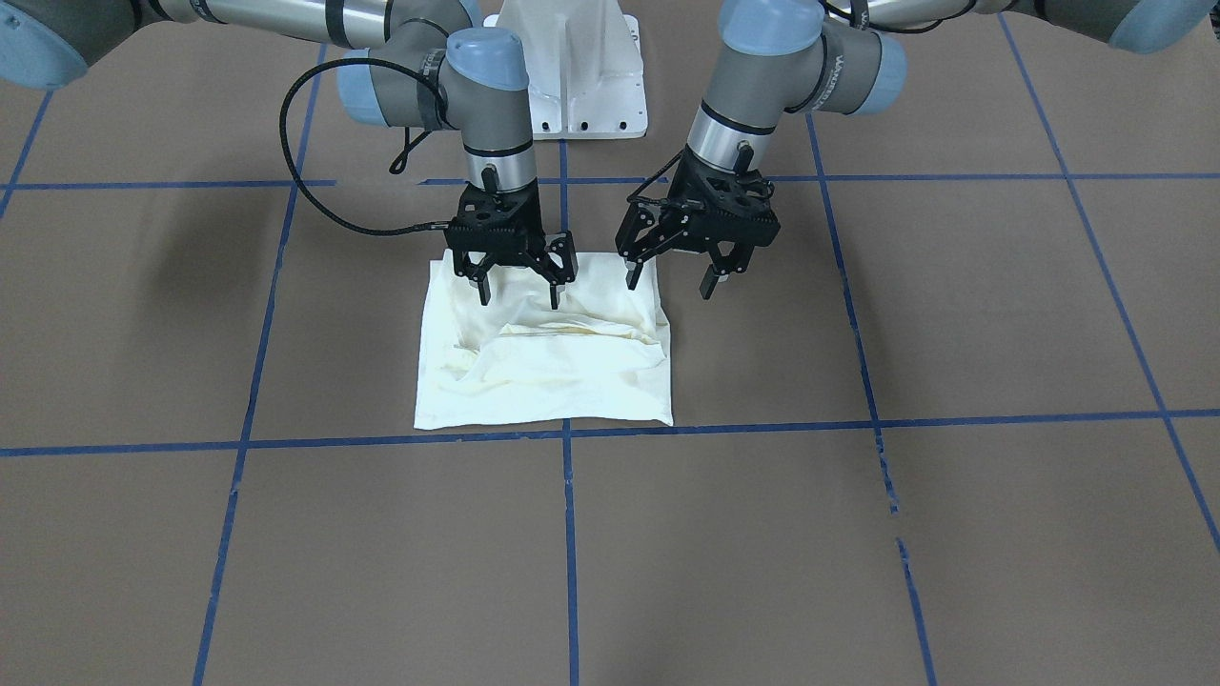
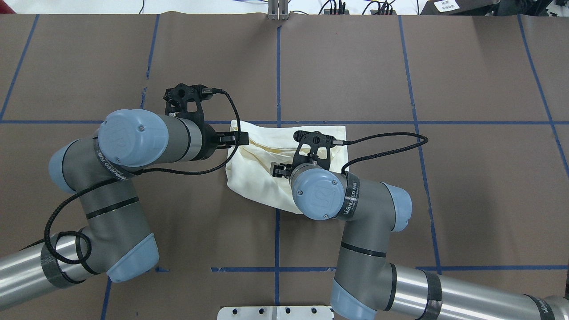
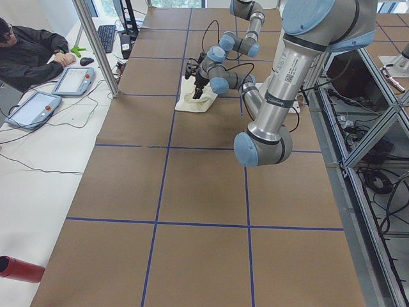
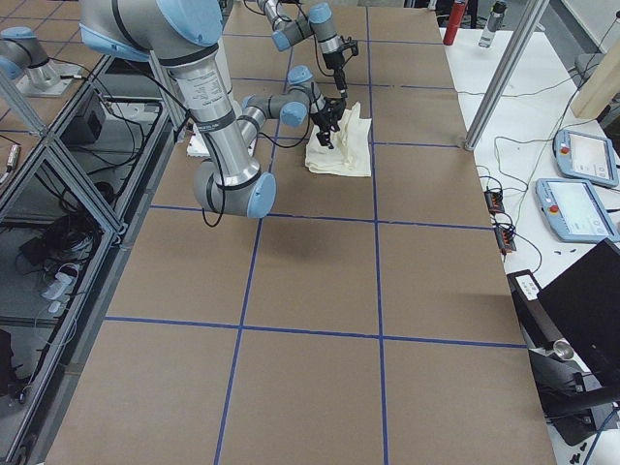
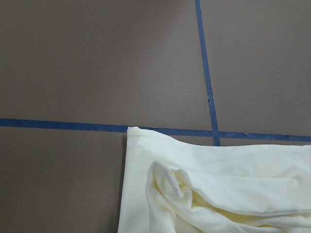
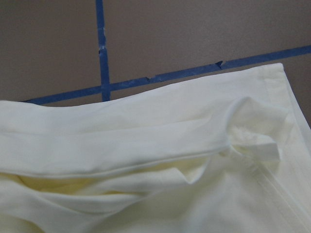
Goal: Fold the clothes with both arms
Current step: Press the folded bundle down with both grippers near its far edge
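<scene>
The shirt (image 1: 543,376) lies mid-worktop (image 1: 953,324), well clear of every edge, folded to a compact plain-cream rectangle. The task looks nearly done, though a rumpled top layer on the robot's side may want smoothing. The front view shows the left gripper (image 1: 670,279) and right gripper (image 1: 519,292) with jaws spread and empty; overhead, the wrists only partly hide them.
</scene>
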`<state>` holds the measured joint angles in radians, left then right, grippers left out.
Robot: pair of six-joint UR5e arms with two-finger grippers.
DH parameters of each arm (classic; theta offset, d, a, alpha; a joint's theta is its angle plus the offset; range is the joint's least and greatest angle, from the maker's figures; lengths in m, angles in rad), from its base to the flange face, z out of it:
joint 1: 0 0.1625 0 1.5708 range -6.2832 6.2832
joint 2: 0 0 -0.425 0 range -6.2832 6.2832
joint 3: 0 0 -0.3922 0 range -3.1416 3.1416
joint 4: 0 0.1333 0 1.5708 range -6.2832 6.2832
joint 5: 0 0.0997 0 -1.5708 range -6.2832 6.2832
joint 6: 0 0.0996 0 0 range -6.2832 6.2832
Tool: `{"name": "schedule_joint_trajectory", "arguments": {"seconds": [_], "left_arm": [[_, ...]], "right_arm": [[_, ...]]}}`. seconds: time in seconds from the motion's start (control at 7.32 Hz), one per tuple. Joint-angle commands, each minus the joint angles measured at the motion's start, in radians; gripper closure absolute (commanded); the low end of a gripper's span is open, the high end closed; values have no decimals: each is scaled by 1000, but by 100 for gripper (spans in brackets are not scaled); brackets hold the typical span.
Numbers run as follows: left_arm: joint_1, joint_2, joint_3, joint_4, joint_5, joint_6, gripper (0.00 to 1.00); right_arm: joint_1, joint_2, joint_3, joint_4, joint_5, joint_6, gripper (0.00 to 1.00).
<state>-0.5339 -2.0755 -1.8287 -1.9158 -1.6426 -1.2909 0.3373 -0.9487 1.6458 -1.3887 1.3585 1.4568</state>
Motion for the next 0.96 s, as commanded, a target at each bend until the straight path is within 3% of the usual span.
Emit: {"name": "schedule_joint_trajectory", "arguments": {"seconds": [0.0,0.55,0.82], "left_arm": [[0,2,-1,0,-2,-1,0],[0,5,-3,0,-2,-1,0],[5,6,-6,0,-2,-2,0]], "right_arm": [[5,5,-49,-4,-16,-113,0],[101,34,-115,-3,-13,-169,0],[191,159,-304,0,-4,-173,0]]}}
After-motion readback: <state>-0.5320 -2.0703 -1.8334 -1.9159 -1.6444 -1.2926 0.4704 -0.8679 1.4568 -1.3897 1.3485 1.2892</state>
